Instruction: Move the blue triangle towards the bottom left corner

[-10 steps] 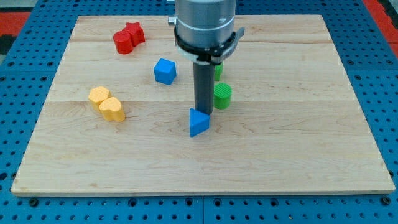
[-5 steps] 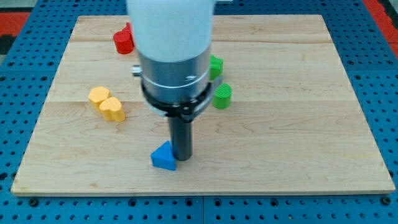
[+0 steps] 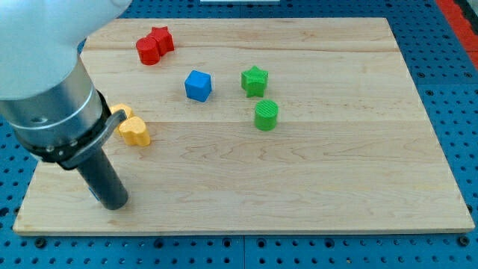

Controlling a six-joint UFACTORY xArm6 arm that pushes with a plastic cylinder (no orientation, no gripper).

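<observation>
Wooden board [image 3: 336,172], pale and rectangular, lies on a blue perforated base [image 3: 464,112] that shows on all sides.

The arm's pale and grey housing [image 3: 52,97] fills the view's upper left and covers much of the board's left edge. From it the dark rod [image 3: 103,179] slants down to my tip [image 3: 114,205], which sits on the wood close to the bottom left corner. The rod is bare and grips nothing.

The blue triangle shows only as a sliver at the left side of the rod, near my tip. The rest of it lies hidden behind the rod.

- **Blocks at centre:** the blue cube [image 3: 198,85], green star [image 3: 254,80] and green cylinder [image 3: 266,115] stand well apart from my tip.
- **Blocks at top left:** two red blocks [image 3: 155,45] touch each other.
- **Blocks beside the arm:** the yellow heart [image 3: 135,132] lies just beside the housing, and a second yellow block [image 3: 124,112] is partly covered by it.

Hazards, as judged:

- With the triangle mostly hidden and the corner this near, any further push towards the bottom left could tip it over the board's edge.
- Withdrawing upward or rightward could sweep the rod into the yellow pair and scatter them.
</observation>
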